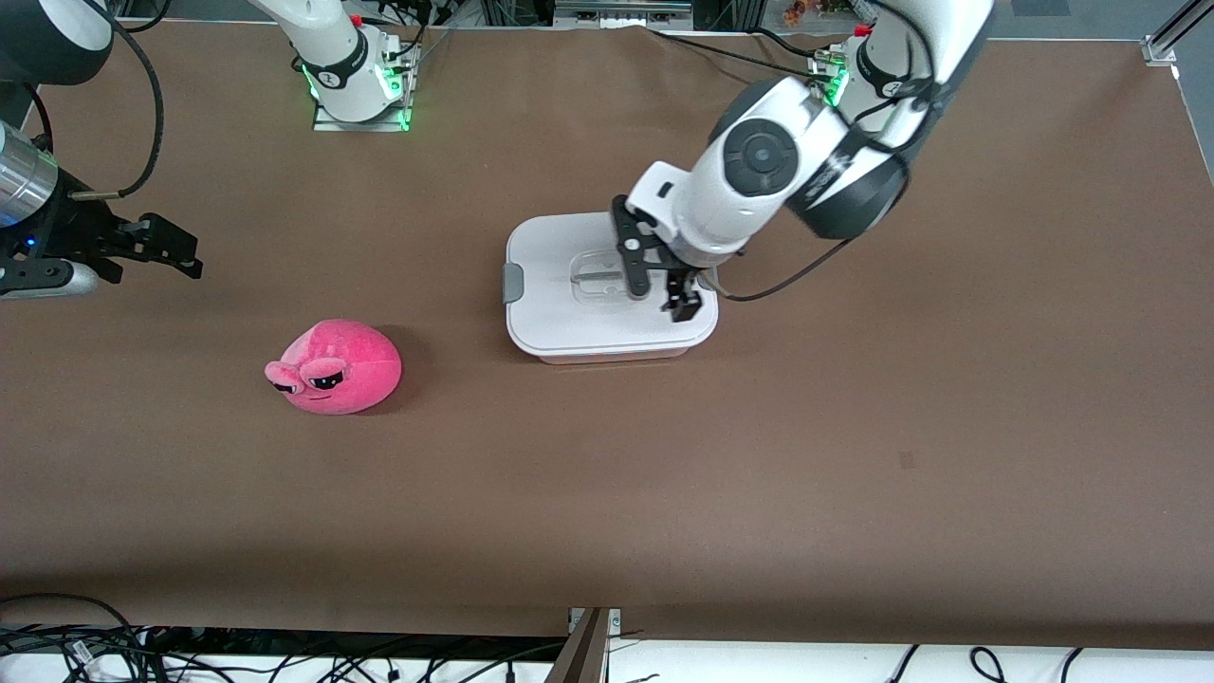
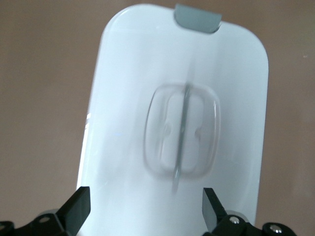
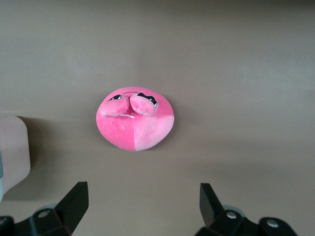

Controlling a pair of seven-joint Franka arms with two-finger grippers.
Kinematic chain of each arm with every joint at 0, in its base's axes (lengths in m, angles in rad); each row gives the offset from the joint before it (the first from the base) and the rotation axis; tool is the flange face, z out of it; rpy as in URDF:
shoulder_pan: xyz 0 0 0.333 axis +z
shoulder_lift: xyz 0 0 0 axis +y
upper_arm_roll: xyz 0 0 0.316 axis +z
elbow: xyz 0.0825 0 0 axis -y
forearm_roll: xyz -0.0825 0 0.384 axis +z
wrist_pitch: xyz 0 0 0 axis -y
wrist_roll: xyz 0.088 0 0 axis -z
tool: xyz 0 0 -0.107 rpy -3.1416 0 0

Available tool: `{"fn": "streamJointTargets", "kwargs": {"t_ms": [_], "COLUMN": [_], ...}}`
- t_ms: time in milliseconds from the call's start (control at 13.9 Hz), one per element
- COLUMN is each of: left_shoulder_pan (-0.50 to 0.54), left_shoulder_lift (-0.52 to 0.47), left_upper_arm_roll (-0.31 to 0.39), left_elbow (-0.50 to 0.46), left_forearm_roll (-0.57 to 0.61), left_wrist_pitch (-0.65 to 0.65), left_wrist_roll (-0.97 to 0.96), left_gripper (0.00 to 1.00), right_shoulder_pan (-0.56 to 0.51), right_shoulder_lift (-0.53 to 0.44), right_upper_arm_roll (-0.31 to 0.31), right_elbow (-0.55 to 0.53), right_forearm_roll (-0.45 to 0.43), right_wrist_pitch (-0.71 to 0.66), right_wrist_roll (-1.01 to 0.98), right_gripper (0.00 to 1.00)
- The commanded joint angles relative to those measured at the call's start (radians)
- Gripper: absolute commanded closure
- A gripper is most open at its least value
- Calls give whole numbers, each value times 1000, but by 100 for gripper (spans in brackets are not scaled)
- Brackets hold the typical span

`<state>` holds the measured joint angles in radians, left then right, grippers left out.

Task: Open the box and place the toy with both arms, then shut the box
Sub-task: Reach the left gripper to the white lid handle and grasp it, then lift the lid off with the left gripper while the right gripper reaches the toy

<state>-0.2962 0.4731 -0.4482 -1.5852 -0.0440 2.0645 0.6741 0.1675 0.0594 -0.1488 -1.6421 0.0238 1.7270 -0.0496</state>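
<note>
The box (image 1: 555, 313) stands mid-table with its white lid on, a grey clip (image 1: 512, 283) showing at the end toward the right arm. My left gripper (image 1: 659, 289) hangs open well above the lid, beside the recessed centre handle (image 1: 597, 278). In the left wrist view the lid (image 2: 123, 88), its handle (image 2: 182, 132) and one clip (image 2: 197, 17) show between the spread fingers (image 2: 78, 206). The hot-pink toy (image 1: 334, 368) lies on the table, nearer the front camera and toward the right arm's end. My right gripper (image 1: 175, 249) is open and empty above the table, apart from the toy (image 3: 135, 123).
The brown table (image 1: 854, 455) is bare around the box and toy. Both arm bases stand along its farthest edge. Cables lie along the nearest edge (image 1: 85, 645). A corner of the box (image 3: 12, 147) shows in the right wrist view.
</note>
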Motion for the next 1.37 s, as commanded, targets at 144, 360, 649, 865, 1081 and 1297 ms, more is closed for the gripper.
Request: {"fn": "streamJointTargets", "kwargs": {"t_ms": [144,360,649,865,1081,1297], "left_shoulder_pan": [-101,-110,-109,-107,-100,-98], "left_shoulder_lift": [87,96,91,82,61,-3], "left_upper_arm_roll": [9,6,6,6,0,-3], "left_elbow": [40,36,40,45,54,56], "left_forearm_roll": [113,104,102,98,57,16], "left_wrist_pitch": [54,48,46,42,-22,-93], "left_wrist_roll": [-68,-71,-73,-73,-68,-59], "left_gripper": [4,79,100,100,100,100], "right_shoulder_pan": [-10,18,29,35,40,43], "right_shoulder_lift": [4,10,72,146,158,168], "right_upper_arm_roll": [3,14,14,15,21,38], "right_elbow": [22,10,5,-86,-252,-363], "right_forearm_roll": [7,-2,2,7,8,10], "right_wrist_pitch": [-70,-110,-38,133,331,480], "right_wrist_roll": [-38,-148,-148,-145,-135,-127], "right_gripper": [0,0,0,0,0,0]}}
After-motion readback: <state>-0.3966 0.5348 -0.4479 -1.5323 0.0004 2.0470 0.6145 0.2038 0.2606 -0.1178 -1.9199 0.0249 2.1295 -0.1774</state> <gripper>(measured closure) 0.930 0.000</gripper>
